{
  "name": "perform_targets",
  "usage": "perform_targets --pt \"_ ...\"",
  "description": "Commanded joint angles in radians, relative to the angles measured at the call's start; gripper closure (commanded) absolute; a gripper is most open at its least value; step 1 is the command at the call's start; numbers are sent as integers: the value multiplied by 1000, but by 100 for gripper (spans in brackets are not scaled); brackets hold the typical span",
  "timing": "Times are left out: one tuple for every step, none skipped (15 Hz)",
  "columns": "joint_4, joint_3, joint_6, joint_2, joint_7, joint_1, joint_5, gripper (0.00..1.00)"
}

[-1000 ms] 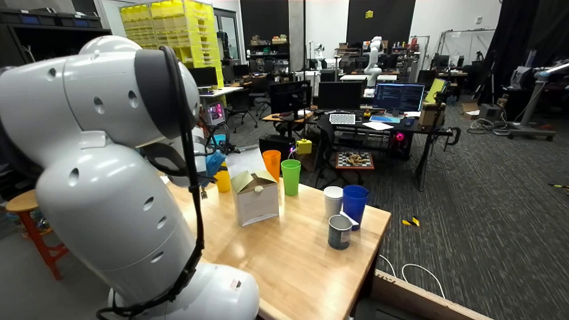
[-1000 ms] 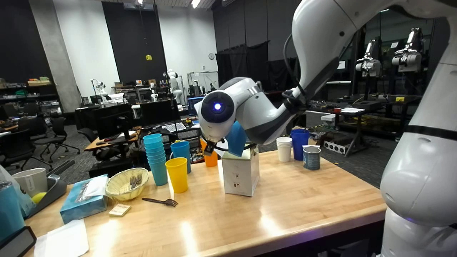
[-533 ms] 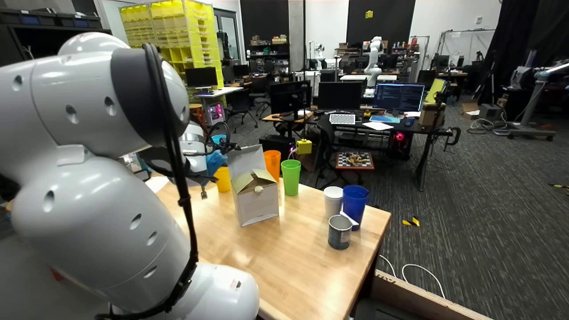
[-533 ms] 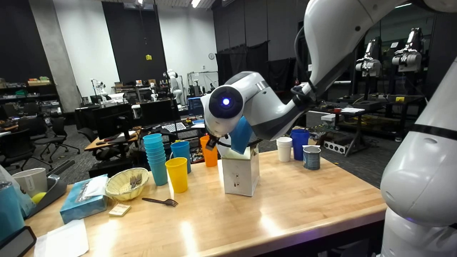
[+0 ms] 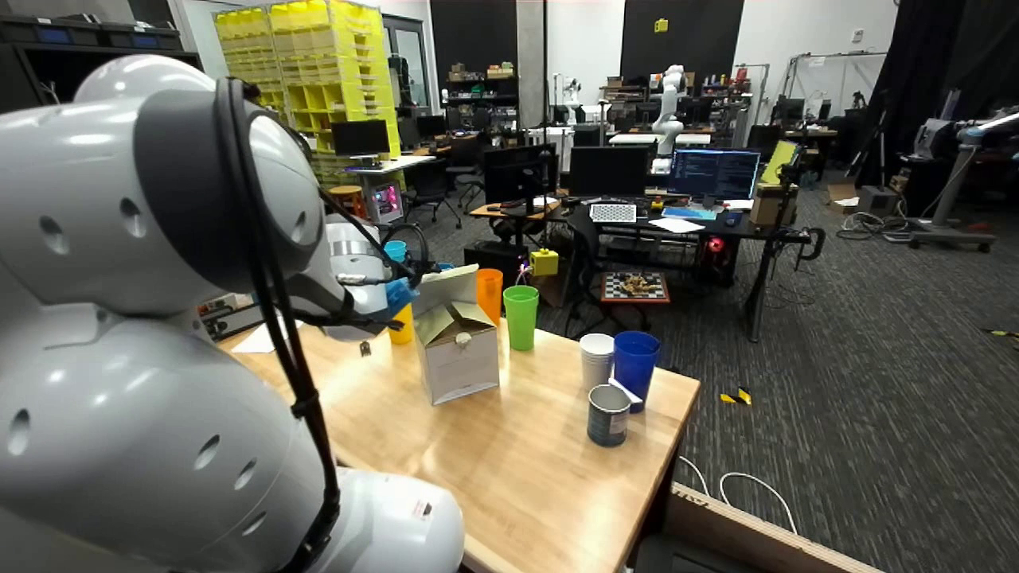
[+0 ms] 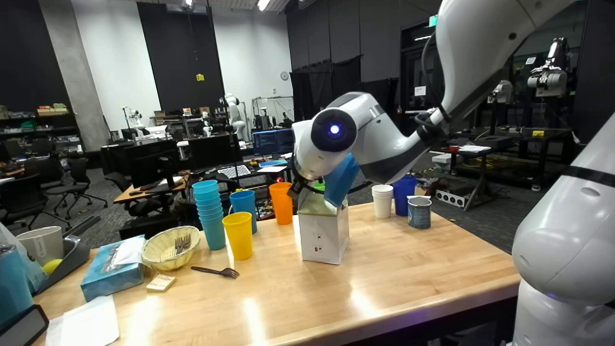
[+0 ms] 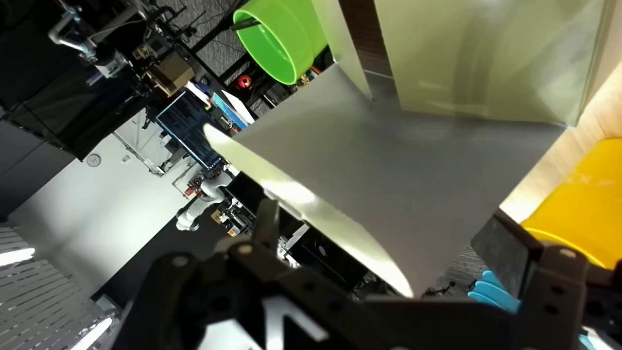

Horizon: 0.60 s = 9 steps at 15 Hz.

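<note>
A white box [image 5: 460,370] stands upright on the wooden table with its top flaps parted and its lid raised; it also shows in an exterior view [image 6: 323,238]. My gripper [image 7: 386,236] is open. In the wrist view the raised lid's grey face [image 7: 403,165] lies between the two spread fingers; I cannot tell whether they touch it. In an exterior view the gripper is beside and above the box, partly hidden behind its blue pad [image 6: 341,180]. A green cup [image 5: 521,318] and an orange cup [image 5: 489,294] stand behind the box. A yellow cup [image 7: 583,204] is near the right finger.
A teal cup stack [image 6: 211,218], a blue cup [image 6: 244,209], a basket with forks [image 6: 168,247], a dark fork [image 6: 216,272] and a tissue box [image 6: 113,269] are to one side. White cups [image 5: 596,362], a dark blue cup [image 5: 635,366] and a tin [image 5: 608,418] are opposite.
The gripper has moved toward the box and over its top, slightly rightward in one exterior view. The arm's upper part has swung back. The lid's top edge has shifted slightly; the box has stayed put.
</note>
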Motion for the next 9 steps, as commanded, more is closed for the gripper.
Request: perform_targets --pt "-56 -42 68 -74 62 -7 -52 0" --pt "-63 -53 81 -80 71 -8 -60 0" --pt "-69 -61 92 -87 79 -11 -69 0" --pt "-75 -69 100 -92 85 -10 -72 0" --pt "-81 -77 110 -98 94 -10 -81 0" --pt "-86 -85 118 -104 100 -10 -85 0" --pt "-91 -93 126 -108 108 -10 -89 0" --pt "-96 -102 135 -113 111 -11 -89 0" --pt "-100 -112 143 -113 113 -12 -83 0"
